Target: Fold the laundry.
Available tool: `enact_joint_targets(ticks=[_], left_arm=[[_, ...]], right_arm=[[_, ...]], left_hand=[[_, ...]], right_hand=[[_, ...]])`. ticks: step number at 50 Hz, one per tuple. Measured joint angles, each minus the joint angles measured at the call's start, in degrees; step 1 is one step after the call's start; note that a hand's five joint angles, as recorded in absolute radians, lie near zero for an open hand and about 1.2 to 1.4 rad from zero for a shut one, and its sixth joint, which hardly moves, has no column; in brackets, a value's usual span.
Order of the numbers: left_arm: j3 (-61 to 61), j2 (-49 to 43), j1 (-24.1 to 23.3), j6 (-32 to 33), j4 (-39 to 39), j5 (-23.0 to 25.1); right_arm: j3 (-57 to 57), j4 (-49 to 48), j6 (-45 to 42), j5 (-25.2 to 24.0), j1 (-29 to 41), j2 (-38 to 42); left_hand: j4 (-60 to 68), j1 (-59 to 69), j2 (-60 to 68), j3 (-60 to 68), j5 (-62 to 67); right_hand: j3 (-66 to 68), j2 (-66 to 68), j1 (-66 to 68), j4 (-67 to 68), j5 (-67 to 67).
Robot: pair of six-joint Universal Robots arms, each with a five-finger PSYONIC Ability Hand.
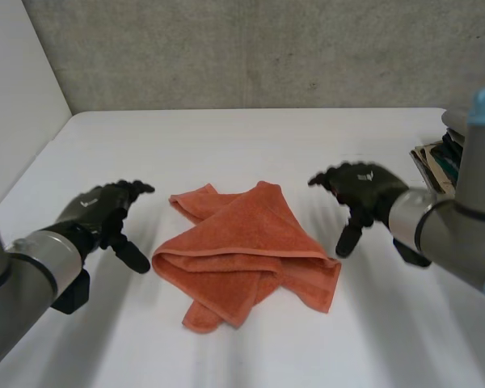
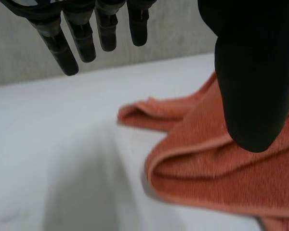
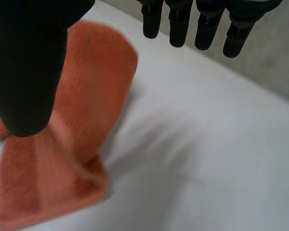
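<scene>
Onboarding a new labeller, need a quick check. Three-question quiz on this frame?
1. True or false: the left hand is shut on the towel.
2. On the table, the towel lies: A) between the hands, B) at the far edge, C) at the near edge.
3. Fill in: the right hand is ____ (open or shut).
Key: 1 false; 2 A; 3 open.

I see the orange towel [image 1: 244, 252] rumpled on the white table [image 1: 250, 137], left hand [image 1: 103, 212] and right hand [image 1: 364, 191] flanking it, fingers loose.
</scene>
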Motion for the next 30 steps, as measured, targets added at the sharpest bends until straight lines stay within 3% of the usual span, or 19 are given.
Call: enact_joint_targets(ticks=[8,19,21,24,28,30], left_arm=[[6.1,-12.0,2.8,0.8,1.6,3.6],[12.1,-21.9,3.2,3.0,2.3,8.5],[12.4,-22.7,2.7,3.2,2.5,8.5],[12.7,-23.4,2.3,3.2,3.0,8.2],[13.1,-24.6,1.4,3.1,5.0,7.5],[13.4,-25.1,0.9,3.0,5.8,7.3]], right_arm=[[10.2,-12.6,12.8,-2.9,-0.8,2.1],[9.2,-19.2,21.2,-3.7,1.4,9.8],[8.6,-19.6,21.4,-3.5,1.8,10.7],[8.0,-20.4,21.4,-3.4,2.2,11.2],[7.6,-22.2,21.1,-3.1,2.7,11.4],[7.5,-22.7,21.0,-3.1,2.8,11.2]], left_hand=[[0.0,0.0,0.0,0.0,0.0],[2.5,3.0,2.1,1.9,0.3],[5.0,5.7,4.7,4.3,3.1],[8.0,9.1,7.5,7.3,6.5],[23.0,25.1,22.7,22.4,21.5],[30.9,33.3,30.7,30.4,29.2]], right_hand=[[0.0,0.0,0.0,0.0,0.0],[6.0,5.8,4.4,5.7,5.3],[18.3,18.4,17.8,18.1,17.3],[27.4,27.6,26.7,27.2,26.1],[51.8,52.7,48.6,51.8,51.2],[55.2,55.4,50.7,55.4,54.6]])
